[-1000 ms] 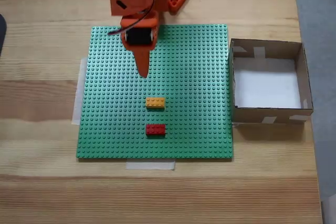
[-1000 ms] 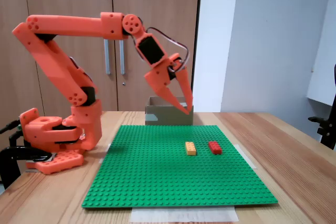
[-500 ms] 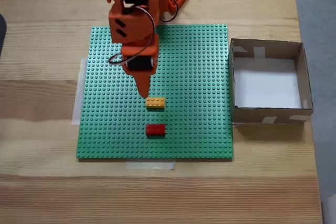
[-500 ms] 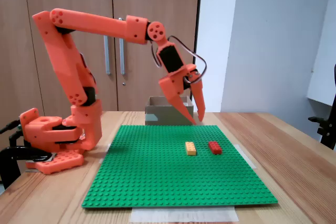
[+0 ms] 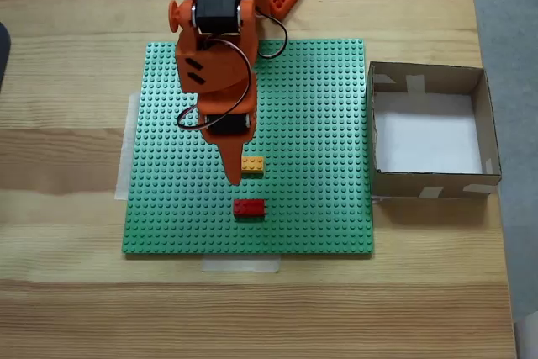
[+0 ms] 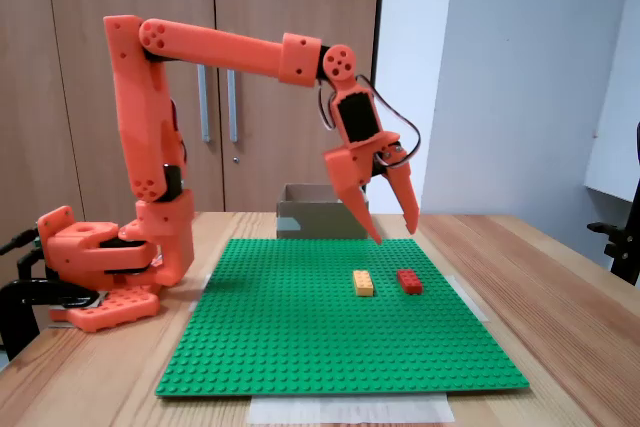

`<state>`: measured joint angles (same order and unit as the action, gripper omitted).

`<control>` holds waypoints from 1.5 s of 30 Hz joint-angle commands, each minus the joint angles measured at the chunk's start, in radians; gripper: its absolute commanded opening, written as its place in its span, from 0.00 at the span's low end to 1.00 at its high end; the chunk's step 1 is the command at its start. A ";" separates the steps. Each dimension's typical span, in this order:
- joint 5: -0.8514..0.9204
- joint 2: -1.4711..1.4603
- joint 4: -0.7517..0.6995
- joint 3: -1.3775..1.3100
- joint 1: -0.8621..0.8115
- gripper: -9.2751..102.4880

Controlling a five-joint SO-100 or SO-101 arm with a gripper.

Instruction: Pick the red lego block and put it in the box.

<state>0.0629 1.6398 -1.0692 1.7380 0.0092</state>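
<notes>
Claw [image 6: 393, 235] parted, empty, above yellow brick [image 5: 252, 165]. Risk: descends short, grabs or knocks yellow instead of red block [image 5: 249, 207]; box [image 5: 483, 124] well apart.

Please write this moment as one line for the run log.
phase: approach | end effector: open, above baseplate | red lego block: on baseplate, not grasped | box: empty

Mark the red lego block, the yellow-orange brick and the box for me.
red lego block [image 5: 250, 207], a fixed view from above, middle of its studded top.
yellow-orange brick [image 6: 362, 282], a fixed view from the side, its top face.
box [image 5: 429, 78], a fixed view from above, far wall.
</notes>
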 commanded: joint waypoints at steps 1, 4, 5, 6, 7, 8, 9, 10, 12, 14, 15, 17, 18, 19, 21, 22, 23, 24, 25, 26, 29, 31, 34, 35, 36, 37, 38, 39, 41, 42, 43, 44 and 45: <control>0.014 -0.044 -0.032 -0.107 0.000 0.25; 0.026 -0.098 -0.037 -0.147 -0.003 0.25; 0.028 -0.117 -0.034 -0.156 -0.005 0.25; 0.028 -0.133 -0.032 -0.166 -0.006 0.25; 0.031 -0.150 -0.032 -0.175 -0.006 0.25; 0.031 -0.167 -0.034 -0.187 -0.006 0.25; 0.031 -0.183 -0.034 -0.195 -0.008 0.24; 0.032 -0.193 -0.031 -0.201 -0.008 0.24; 0.034 -0.213 -0.028 -0.213 -0.009 0.24; 0.037 -0.235 -0.023 -0.227 -0.011 0.24; 0.038 -0.247 -0.023 -0.236 -0.012 0.24; 0.041 -0.272 -0.023 -0.253 -0.012 0.24; 0.041 -0.284 -0.021 -0.259 -0.012 0.24; 0.041 -0.298 -0.018 -0.267 -0.014 0.24; 0.041 -0.321 -0.012 -0.273 -0.014 0.24; 0.046 -0.334 -0.009 -0.279 -0.012 0.24; 0.046 -0.348 -0.006 -0.287 -0.012 0.24; 0.046 -0.364 -0.006 -0.295 -0.012 0.24; 0.051 -0.377 -0.011 -0.302 -0.011 0.24; 0.055 -0.390 -0.017 -0.311 -0.011 0.24; 0.057 -0.410 -0.012 -0.318 -0.009 0.25; 0.058 -0.417 -0.009 -0.318 -0.008 0.26; 0.057 -0.423 -0.009 -0.318 -0.002 0.26; 0.055 -0.423 -0.009 -0.316 0.000 0.26; 0.055 -0.423 -0.009 -0.314 0.003 0.26; 0.052 -0.425 -0.009 -0.314 0.005 0.27; 0.051 -0.425 -0.009 -0.314 0.005 0.27; 0.051 -0.426 -0.009 -0.313 0.006 0.27; 0.049 -0.430 -0.009 -0.313 0.006 0.29; 0.049 -0.431 -0.009 -0.313 0.008 0.29; 0.049 -0.433 -0.008 -0.313 0.008 0.30; 0.048 -0.433 -0.006 -0.313 0.008 0.31; 0.048 -0.434 -0.006 -0.311 0.008 0.32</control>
<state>0.1150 1.2026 -1.0845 1.4634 0.0169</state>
